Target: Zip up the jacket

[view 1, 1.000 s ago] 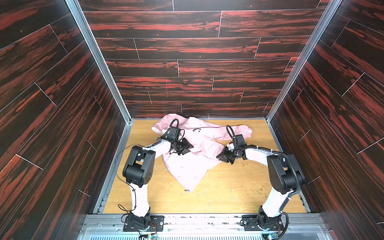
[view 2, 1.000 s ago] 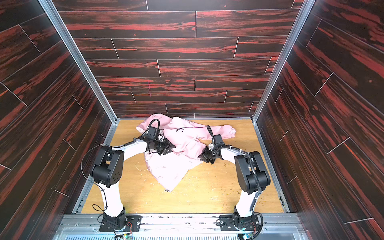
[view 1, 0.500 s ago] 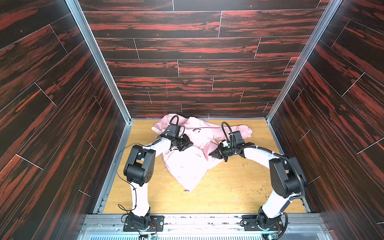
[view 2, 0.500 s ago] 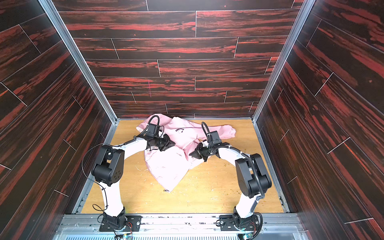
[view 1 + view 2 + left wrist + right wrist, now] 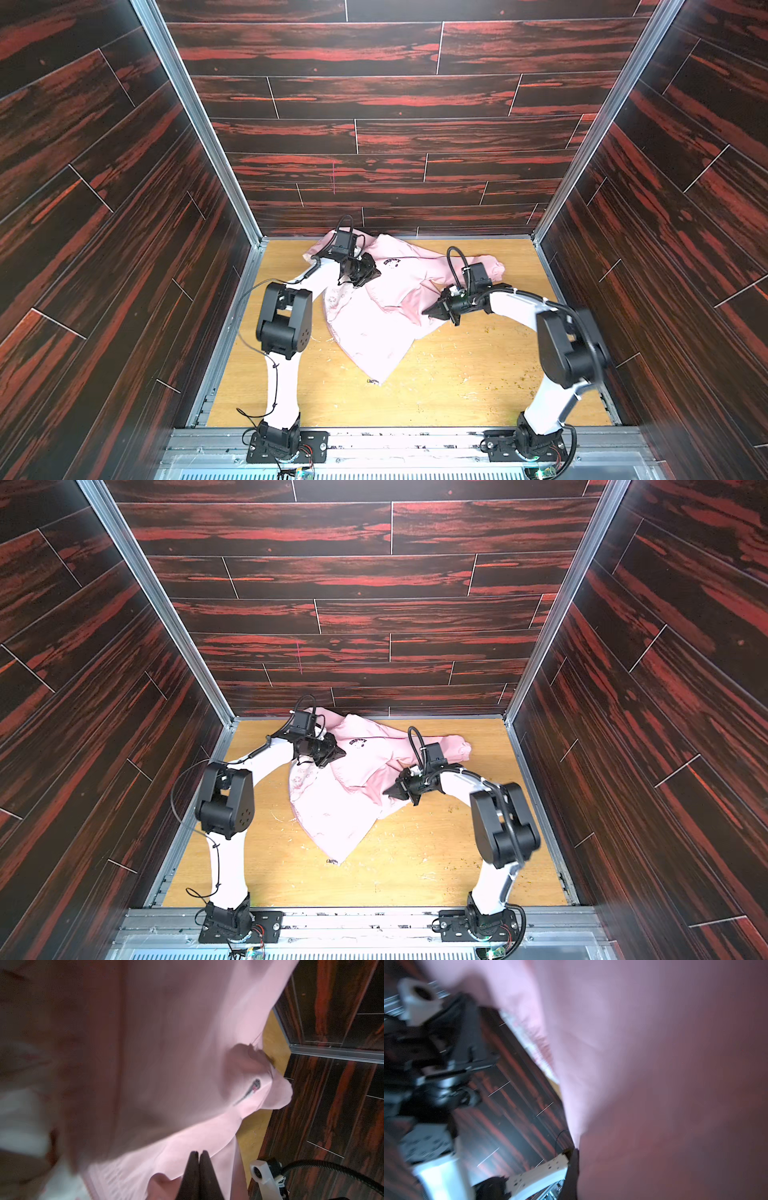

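Pink jacket (image 5: 374, 332) is seen crumpled on table (image 5: 457, 374), far middle, front not yet spread. Step judged: cloth to be pulled flat so zipper edges are exposed; slow, low, outward pull is advised. Left gripper (image 5: 375, 272) is held low beside chest logo (image 5: 392, 262), jaws pressed together, pinch of cloth not confirmed. Right gripper (image 5: 427, 311) is angled inward at right fold, closed on jacket edge.

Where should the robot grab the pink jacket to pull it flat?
Probably the jacket by its near corner, the pointed bit at the front. It lies flat and alone on the wooden floor, with no folds on top. Come in low from the near side, along the floor, and pinch the thin edge.
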Controlling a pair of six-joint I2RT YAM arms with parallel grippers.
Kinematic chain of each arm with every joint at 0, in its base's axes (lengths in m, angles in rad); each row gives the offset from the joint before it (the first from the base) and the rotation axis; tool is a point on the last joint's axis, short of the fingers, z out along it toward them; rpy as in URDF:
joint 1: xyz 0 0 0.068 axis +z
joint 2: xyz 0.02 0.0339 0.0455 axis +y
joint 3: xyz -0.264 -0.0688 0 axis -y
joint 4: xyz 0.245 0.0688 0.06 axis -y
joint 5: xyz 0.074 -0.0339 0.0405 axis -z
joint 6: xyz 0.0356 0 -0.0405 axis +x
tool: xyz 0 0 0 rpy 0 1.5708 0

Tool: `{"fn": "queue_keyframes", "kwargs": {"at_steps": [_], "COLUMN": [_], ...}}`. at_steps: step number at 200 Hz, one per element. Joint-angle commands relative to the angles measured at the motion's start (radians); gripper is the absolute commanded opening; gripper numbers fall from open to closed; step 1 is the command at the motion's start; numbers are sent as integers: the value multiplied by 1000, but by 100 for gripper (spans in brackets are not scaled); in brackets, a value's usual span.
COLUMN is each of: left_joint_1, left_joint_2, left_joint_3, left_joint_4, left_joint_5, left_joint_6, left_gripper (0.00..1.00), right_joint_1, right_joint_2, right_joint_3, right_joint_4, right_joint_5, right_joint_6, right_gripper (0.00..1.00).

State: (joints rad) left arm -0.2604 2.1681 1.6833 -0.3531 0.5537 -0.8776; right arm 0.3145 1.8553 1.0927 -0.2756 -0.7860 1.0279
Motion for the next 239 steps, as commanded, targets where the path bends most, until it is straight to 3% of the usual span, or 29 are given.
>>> {"fn": "queue_keyframes", "kwargs": {"at_steps": [1, 32, 76, 123, 155, 181, 200, 239], "left_joint_1": [-2, -3, 1, 45, 108, 150, 156, 158], "left_joint_2": [44, 42, -109, -373, -548, -585, -569, -501], "left_joint_3": [68, 115, 17, -248, -436, -546, -592, -618], "left_joint_4": [-104, -154, -273, -373, -416, -405, -363, -277], "left_joint_5": [-25, -59, -158, -309, -392, -381, -344, -297], "left_joint_6": [54, 75, 133, 141, 126, 120, 104, 90], "left_gripper": [5, 10, 42, 58, 61, 61, 58, 46], "right_joint_1": [-21, -83, -170, -174, -166, -92, 24, 302], "right_joint_2": [65, 128, 188, 131, -13, -114, -150, -122], "right_joint_3": [5, 82, 201, 244, 197, 195, 226, 337], "right_joint_4": [-32, -99, -164, -303, -391, -453, -494, -510], "right_joint_5": [47, 154, 245, 393, 602, 727, 781, 756], "right_joint_6": [-49, -112, -169, -293, -374, -463, -523, -643], "right_gripper": [0, 0, 0, 45, 56, 58, 56, 48]}}
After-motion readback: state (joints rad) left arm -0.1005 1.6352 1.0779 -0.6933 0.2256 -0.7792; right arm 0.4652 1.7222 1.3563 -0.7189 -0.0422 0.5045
